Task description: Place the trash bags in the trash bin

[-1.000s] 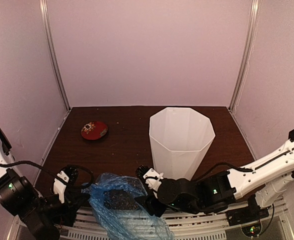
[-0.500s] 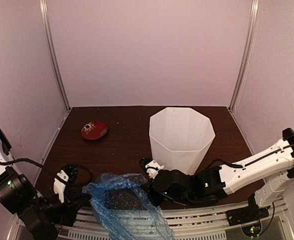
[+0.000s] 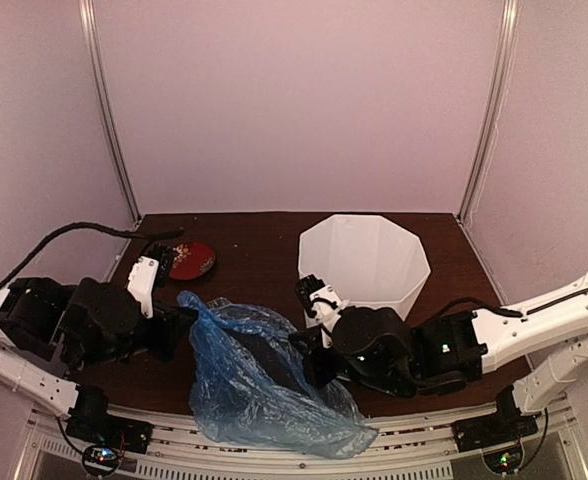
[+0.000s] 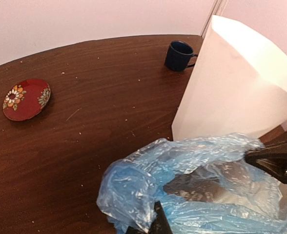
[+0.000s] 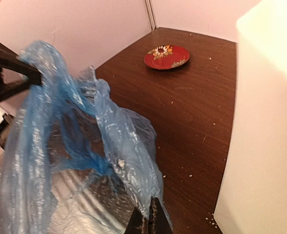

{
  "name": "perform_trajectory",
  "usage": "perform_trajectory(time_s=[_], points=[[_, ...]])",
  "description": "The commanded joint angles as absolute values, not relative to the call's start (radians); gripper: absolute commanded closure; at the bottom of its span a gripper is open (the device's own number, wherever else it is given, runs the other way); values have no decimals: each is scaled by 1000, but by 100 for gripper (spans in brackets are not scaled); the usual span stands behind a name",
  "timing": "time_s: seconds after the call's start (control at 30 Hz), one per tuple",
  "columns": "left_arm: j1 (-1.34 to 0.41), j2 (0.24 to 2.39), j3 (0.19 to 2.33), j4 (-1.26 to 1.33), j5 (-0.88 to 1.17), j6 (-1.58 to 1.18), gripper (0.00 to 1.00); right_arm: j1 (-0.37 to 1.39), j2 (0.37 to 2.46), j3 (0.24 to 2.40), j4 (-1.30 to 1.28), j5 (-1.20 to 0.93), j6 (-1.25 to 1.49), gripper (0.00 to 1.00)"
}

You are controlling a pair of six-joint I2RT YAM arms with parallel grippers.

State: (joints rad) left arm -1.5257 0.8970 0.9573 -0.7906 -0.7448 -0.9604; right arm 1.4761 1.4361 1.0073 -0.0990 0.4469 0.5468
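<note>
While the right gripper (image 5: 148, 218) pinches it, the trash bag (image 3: 254, 385) sags.

Red plate (image 4: 26, 99) and blue mug (image 4: 179, 55), well apart.

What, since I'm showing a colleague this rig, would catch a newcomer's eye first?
A wrinkly light-blue trash bag is held up between the left tool and the right tool, both shut on it, at the near edge of the table. Behind stands the tall white trash bin, right of centre. A red flowered dish lies at the far left.
</note>
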Motion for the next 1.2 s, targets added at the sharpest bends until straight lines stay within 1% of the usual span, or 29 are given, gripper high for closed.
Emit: perform_trajectory(time_s=[0.0, 0.17, 0.2, 0.27, 0.3, 0.37, 0.4, 0.43, 0.53, 0.6, 0.63, 0.67, 0.7, 0.73, 0.77, 0.87, 0.9, 1.03, 1.17], points=[[-1385, 999, 1013, -663, -547, -719, 100, 1483, 1371, 962, -82, 537, 595, 100], [-1188, 1053, 1042, -606, -367, -639, 100, 1493, 1385, 930, -66, 585, 618, 100], [-1173, 1055, 1047, -607, -352, -640, 88, 1496, 1393, 927, -60, 588, 620, 100], [-1170, 1038, 1057, -611, -343, -660, 54, 1501, 1409, 924, -51, 592, 627, 100], [-1170, 1011, 1052, -609, -328, -681, 46, 1503, 1416, 923, -49, 592, 634, 100], [-1170, 910, 1001, -593, -316, -743, 37, 1507, 1425, 921, -48, 597, 650, 100], [-1171, 839, 946, -591, -321, -780, 30, 1509, 1426, 917, -48, 602, 657, 100], [-1170, 749, 890, -589, -329, -813, 27, 1509, 1423, 913, -48, 608, 665, 100], [-1170, 499, 719, -571, -338, -876, 27, 1510, 1407, 889, -37, 625, 673, 100], [-1170, 408, 605, -544, -303, -918, 30, 1510, 1400, 886, -47, 638, 675, 100], [-1170, 386, 546, -504, -273, -934, 35, 1509, 1396, 886, -50, 643, 677, 100], [-1170, 372, 481, -456, -245, -953, 43, 1509, 1392, 886, -54, 646, 680, 100], [-1170, 365, 418, -403, -226, -968, 55, 1509, 1386, 884, -57, 650, 684, 100], [-1170, 364, 369, -354, -216, -985, 60, 1509, 1381, 881, -59, 654, 688, 100], [-1170, 368, 325, -313, -211, -1002, 62, 1509, 1374, 876, -61, 657, 691, 100], [-1170, 368, 231, -199, -204, -1037, 64, 1509, 1356, 860, -63, 660, 703, 100], [-1170, 360, 209, -164, -200, -1042, 62, 1509, 1352, 855, -62, 658, 703, 100], [-1170, 358, 113, -3, -168, -1049, 49, 1509, 1358, 854, -63, 641, 709, 100], [-1170, 493, 85, 234, -56, -1008, 43, 1509, 1367, 858, -57, 632, 712, 100]])
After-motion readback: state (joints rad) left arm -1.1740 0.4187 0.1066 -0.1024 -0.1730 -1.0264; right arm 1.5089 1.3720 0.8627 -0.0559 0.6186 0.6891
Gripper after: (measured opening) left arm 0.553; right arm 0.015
